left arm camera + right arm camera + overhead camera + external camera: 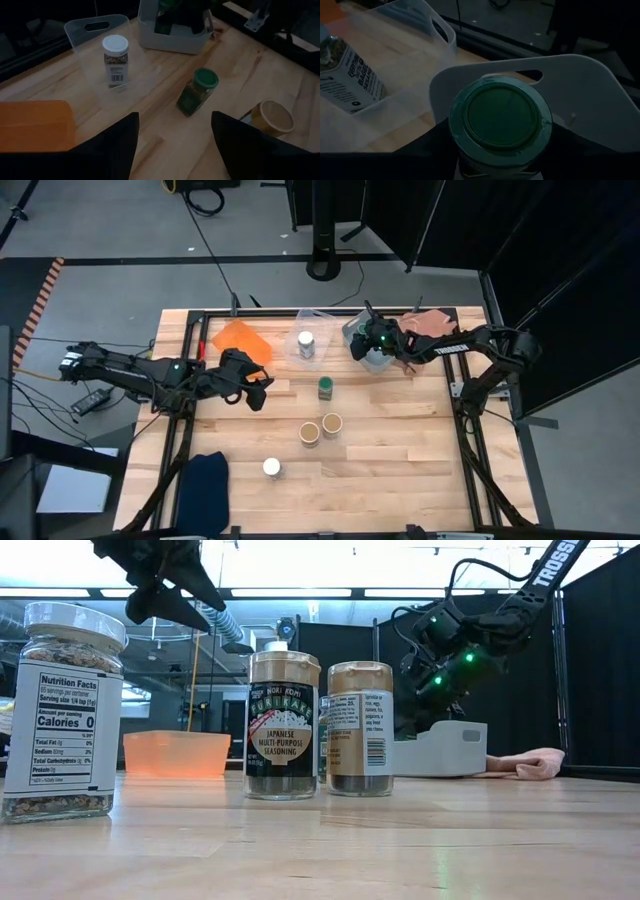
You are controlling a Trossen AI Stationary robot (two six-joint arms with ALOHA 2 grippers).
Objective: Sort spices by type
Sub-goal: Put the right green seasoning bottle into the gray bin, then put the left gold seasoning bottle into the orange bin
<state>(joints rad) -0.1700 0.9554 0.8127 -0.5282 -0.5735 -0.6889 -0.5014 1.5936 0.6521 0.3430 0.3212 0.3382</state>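
Right hand [372, 345] is clenched on a green-lidded spice jar [500, 116], holding it over the grey-blue tray [378, 361] at the far right of the bench [400, 470]; the right wrist view shows the jar's lid between the dark fingers with the tray wall just behind it.

Six jars show in all. Two have green lids: the held one and another [326, 387] standing alone mid-bench. Two have white lids: one [306, 343] inside the clear tray [318, 315] at the far edge, one [271, 468] near the front edge. Two tan-topped jars [320, 427] stand just beside each other, between the lone green jar and the front white one.

Left hand [255, 389] hangs spread open and holding nothing, near the orange tray [240, 335], with bare wood between it and the lone green jar.

Three trays line the far edge. A pink cloth [432, 323] lies beside the grey-blue tray, and a dark blue cloth [203, 485] sits at the front left corner.
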